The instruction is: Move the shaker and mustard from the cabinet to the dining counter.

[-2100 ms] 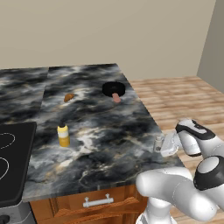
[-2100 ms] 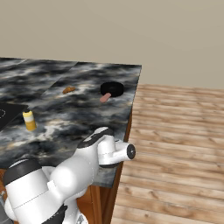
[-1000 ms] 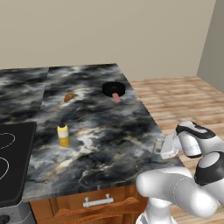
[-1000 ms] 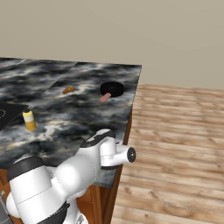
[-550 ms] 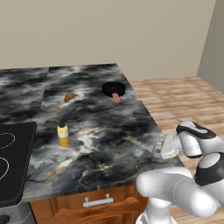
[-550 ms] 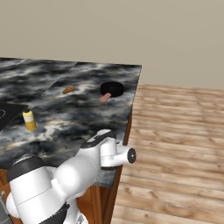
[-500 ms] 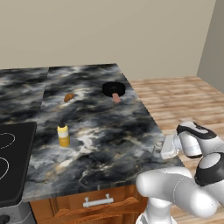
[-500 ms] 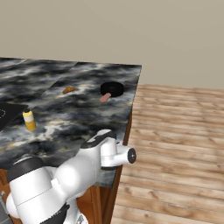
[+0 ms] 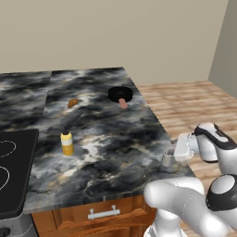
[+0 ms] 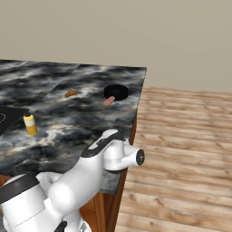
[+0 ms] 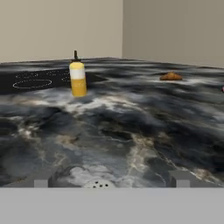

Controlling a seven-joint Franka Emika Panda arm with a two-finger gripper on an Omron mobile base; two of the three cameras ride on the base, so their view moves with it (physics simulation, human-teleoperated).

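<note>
Shaker stands upright near the tabletop's right edge, between the spread fingers of the released hand; mustard stands well apart, beside the cooktop.

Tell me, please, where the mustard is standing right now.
The mustard stands upright on the dining counter, in the left part of the left base view, just right of the black cooktop and nearer the camera than the small brown item.

The gripper spreads its jaws wider than a second ago. The shaker now stands free between them on the dining counter
</note>
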